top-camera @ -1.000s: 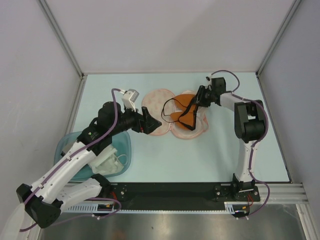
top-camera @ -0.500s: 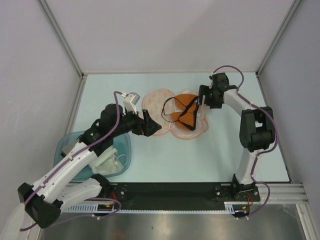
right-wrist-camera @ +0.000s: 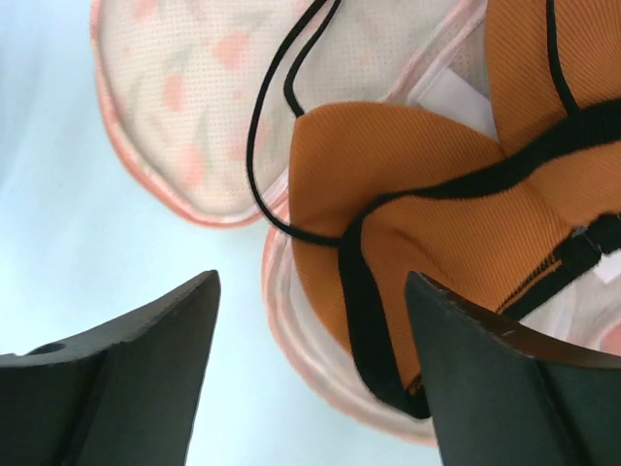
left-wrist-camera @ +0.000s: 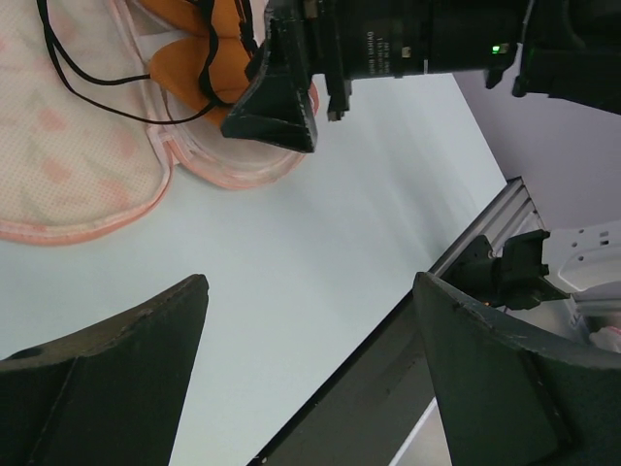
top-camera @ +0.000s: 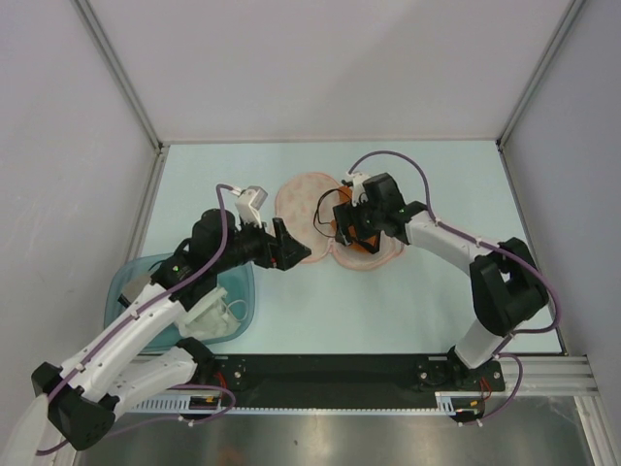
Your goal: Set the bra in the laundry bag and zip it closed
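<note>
The laundry bag [top-camera: 299,199] lies spread open at mid table, its two pale lined halves facing up. The orange bra [top-camera: 365,252] rests in the right half, one thin black strap looping over the left half. My right gripper [top-camera: 349,228] hangs open just over the bra, covering most of it from above. The right wrist view shows the bra [right-wrist-camera: 437,223] folded in the bag [right-wrist-camera: 184,97], with the open right gripper [right-wrist-camera: 310,278] holding nothing. My left gripper [top-camera: 291,250] is open beside the bag's near-left edge; in its own view the left gripper [left-wrist-camera: 310,282] frames bare table.
A translucent teal tub [top-camera: 121,282] holding a white garment [top-camera: 209,311] stands at the near left, under the left arm. A black rail [top-camera: 330,374] runs along the table's near edge. Grey walls close in the back and both sides.
The right gripper has opened, let go of the bra, and swung left and nearer until it hangs over the bag. The left arm has barely shifted.
</note>
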`<state>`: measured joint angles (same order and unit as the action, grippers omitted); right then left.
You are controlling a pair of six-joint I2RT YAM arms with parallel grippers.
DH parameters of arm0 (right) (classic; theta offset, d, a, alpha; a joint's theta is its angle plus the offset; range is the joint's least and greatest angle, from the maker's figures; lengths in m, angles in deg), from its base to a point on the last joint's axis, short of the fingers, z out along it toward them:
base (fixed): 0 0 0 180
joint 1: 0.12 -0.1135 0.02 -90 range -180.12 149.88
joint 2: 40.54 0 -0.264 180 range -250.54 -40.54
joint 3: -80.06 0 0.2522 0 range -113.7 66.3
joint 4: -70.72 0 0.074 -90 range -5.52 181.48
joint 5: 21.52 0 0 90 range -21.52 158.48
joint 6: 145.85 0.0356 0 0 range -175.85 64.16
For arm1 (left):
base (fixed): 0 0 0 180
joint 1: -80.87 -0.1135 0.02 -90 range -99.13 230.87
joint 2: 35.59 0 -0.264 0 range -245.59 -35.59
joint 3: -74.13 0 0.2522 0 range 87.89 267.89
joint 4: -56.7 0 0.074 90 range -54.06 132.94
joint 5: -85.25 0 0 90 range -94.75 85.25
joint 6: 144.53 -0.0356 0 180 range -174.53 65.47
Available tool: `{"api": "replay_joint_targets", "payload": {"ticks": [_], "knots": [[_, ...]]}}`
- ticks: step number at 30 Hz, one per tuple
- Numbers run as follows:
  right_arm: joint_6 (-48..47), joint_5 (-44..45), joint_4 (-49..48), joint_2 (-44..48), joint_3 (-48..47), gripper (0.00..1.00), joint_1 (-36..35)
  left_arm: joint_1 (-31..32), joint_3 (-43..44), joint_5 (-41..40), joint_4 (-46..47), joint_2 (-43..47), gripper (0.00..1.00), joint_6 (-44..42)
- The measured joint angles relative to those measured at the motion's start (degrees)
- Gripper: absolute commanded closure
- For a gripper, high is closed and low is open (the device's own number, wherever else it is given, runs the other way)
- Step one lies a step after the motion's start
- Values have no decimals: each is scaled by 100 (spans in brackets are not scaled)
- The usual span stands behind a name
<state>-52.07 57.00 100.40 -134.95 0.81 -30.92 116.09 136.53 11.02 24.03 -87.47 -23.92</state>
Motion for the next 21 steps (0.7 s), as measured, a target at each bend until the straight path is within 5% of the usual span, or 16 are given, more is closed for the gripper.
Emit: {"api": "replay_joint_targets", "payload": {"ticks": [7,14,21], "knots": [[-448,341,-203,-610,-35,29,-273,0,-55,0,-7,214,8,90],[-769,1193,-348,-737,-17,56,-704,0,-55,-2,-7,216,8,92],[-968,1613,-570,-509,358,66,-697,0,-55,-11,-4,118,7,168]]}}
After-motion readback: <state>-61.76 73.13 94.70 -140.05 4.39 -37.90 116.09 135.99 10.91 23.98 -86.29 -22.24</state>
